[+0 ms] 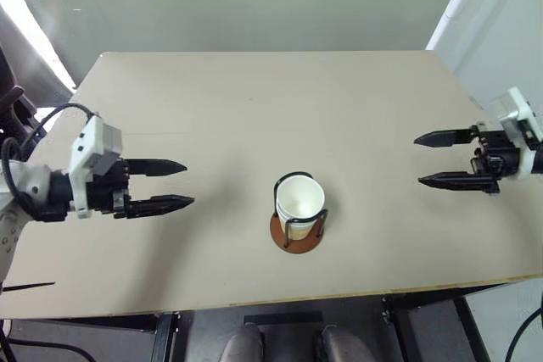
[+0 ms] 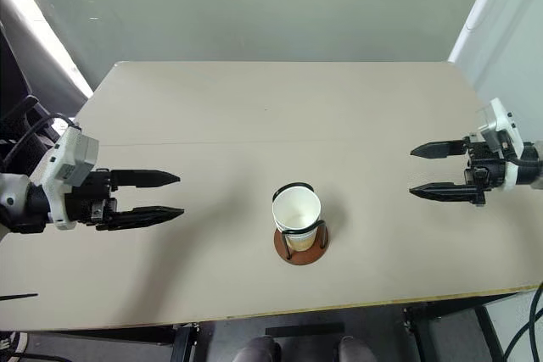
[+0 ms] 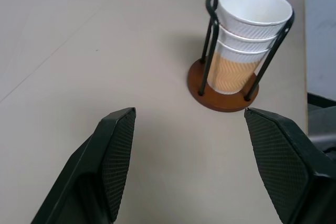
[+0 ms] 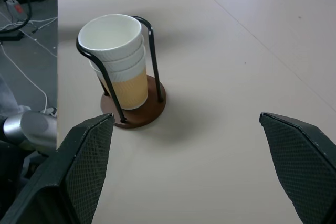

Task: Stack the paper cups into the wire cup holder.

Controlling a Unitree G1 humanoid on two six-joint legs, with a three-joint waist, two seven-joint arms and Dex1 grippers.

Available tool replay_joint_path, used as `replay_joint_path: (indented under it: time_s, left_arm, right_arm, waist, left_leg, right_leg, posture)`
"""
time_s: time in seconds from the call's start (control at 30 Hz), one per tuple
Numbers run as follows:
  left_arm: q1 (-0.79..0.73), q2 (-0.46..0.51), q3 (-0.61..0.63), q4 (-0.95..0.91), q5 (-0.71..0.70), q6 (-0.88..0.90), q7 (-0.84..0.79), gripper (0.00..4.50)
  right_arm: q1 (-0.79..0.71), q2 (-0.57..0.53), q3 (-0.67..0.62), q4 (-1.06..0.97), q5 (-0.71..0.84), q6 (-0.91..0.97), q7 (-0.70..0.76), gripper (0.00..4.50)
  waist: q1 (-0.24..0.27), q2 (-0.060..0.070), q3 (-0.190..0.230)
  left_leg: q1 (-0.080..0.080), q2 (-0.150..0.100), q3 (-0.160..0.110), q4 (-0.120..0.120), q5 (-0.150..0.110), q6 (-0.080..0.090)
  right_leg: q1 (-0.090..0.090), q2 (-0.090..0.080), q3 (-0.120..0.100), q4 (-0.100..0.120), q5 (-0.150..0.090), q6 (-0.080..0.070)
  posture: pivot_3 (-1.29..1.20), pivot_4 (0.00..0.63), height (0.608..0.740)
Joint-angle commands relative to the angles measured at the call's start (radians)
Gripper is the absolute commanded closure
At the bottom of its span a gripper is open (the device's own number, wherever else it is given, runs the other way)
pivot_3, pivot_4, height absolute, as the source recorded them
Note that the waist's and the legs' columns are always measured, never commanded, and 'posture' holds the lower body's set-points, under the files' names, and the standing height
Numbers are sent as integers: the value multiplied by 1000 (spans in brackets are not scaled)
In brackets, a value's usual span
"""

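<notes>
Cups sit nested one inside another in your wire cup holder, which stands upright on the worktop near its front edge, roughly midway between your two arms. From the left wrist view you can count three white rolled rims stepped one above the other, with the pale yellow-tan wall of the lowest cup showing between the black wire loops; the top cup's rim rises a little above the loops. The round reddish-brown base lies flat on the worktop. Your left gripper hangs over the left part of the worktop, well apart from the holder, pointing toward it, its jaws spread and holding nothing. Your right gripper hangs over the right edge of the worktop, also well apart from the holder and pointing back toward it, its jaws wide apart and likewise empty. Neither gripper touches the cups or the wires. Whether the stack is pressed fully down onto the base is hard to judge from these angles, though the lowest cup seems to meet the disc. A faint straight line crosses the worktop behind the holder.
</notes>
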Motion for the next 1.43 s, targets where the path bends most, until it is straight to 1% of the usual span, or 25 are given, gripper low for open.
replay_joint_path:
  time_s: [0.03, 0.73, 0.97, 1.43]
  left_arm:
    - [-3, 9, 38, -29, -3, 0, 10, 980]
    - [-19, -4, 18, -10, 50, -25, 57, 980]
    - [-5, -10, 48, -6, 62, -35, 74, 980]
    - [-4, -21, 45, 11, 67, -38, 104, 980]
  right_arm:
    - [-23, -5, -18, 0, -10, -15, 9, 0]
    - [-30, -3, -28, 9, -28, -15, 5, 0]
    - [-44, 6, -22, 27, -39, -25, 7, 0]
    - [-60, 17, -22, 61, -67, -46, 3, 0]
  waist:
    - [1, 0, 0]
    - [0, 0, 0]
    - [0, 0, 0]
    - [1, 0, 0]
  left_leg:
    - [0, 0, 0, 0, 0, 0]
    - [3, 0, 0, -5, 0, -3]
    - [3, 0, 0, -6, 0, -3]
    - [3, 0, 0, -6, 0, -3]
  right_leg:
    - [0, 0, 0, 0, 0, 0]
    - [0, 0, 0, 1, -2, -4]
    - [0, 0, 0, 1, -2, -4]
    - [0, 0, 0, 1, -3, -5]
  posture:
    - [0, 150, 740]
    - [0, 150, 740]
    - [0, 150, 740]
    - [0, 150, 740]
